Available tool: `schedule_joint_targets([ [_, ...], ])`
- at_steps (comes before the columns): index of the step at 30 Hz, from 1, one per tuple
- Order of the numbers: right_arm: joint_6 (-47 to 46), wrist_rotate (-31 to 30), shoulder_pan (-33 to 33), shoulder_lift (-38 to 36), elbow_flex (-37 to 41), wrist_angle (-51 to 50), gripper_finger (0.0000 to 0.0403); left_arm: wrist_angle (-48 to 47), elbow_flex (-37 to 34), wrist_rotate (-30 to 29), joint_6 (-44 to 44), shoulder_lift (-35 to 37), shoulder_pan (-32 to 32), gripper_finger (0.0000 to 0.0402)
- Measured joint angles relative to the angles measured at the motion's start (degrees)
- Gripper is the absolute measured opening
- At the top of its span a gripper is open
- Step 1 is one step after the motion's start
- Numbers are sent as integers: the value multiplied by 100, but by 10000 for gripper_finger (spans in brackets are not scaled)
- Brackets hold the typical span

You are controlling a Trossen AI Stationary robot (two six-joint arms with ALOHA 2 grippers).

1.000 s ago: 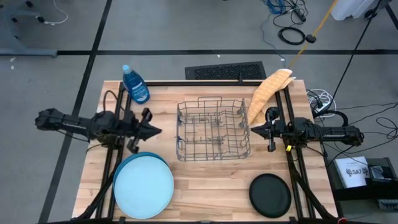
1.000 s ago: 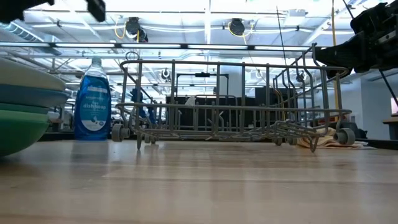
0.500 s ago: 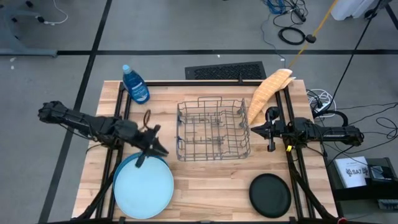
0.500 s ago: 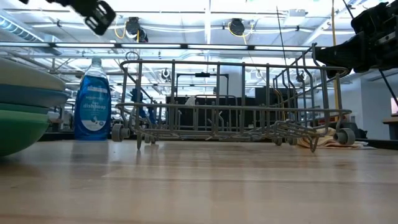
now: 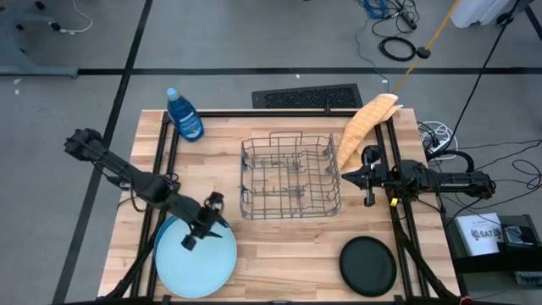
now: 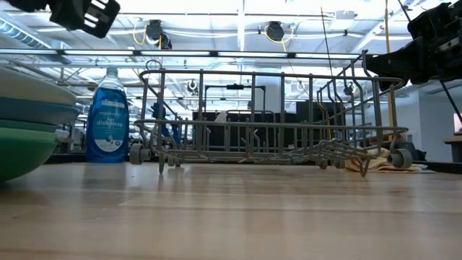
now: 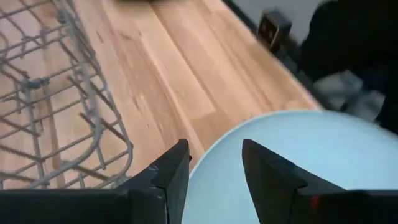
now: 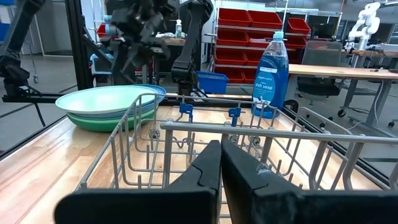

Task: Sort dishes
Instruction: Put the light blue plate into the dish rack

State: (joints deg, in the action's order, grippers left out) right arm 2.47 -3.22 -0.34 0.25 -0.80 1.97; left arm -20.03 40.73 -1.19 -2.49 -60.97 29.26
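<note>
Both fingers of the left gripper (image 5: 201,222) now spread apart above the light blue plate (image 5: 196,257), lower left, having swung down from beside the rack (image 5: 290,175); right gripper (image 5: 352,176) stays clenched.

I'm getting bright, even light from ceiling lamps (image 6: 273,30) at twelve o'clock, low view. Soft shadows under the rack (image 5: 290,177). My left wrist feed is blurry in the background; the plate (image 7: 298,168) glares pale.

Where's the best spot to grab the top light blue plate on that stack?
Probably the light blue plate's rim nearest the wire rack, pinched from above. It lies flat on the stack, so only its thin edge offers grip, and the open left gripper hovers there.
</note>
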Motion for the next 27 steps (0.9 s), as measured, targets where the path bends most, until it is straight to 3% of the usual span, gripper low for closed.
schedule_joint_targets([
  [6, 317, 2, 0, 0, 0, -2, 9, -73, 456, 140, -712, -875, 2, 151],
  [13, 312, 11, -2, 0, 0, -6, 9, -1086, 1119, 100, -1316, -1917, -10, 151],
  [19, 231, 13, 0, 0, 0, -6, 9, -1264, 1503, 122, -1637, -2302, -203, 151],
  [27, 123, 12, 0, 0, 0, -8, 9, -1508, 1519, 724, -1906, -2573, -454, 151],
])
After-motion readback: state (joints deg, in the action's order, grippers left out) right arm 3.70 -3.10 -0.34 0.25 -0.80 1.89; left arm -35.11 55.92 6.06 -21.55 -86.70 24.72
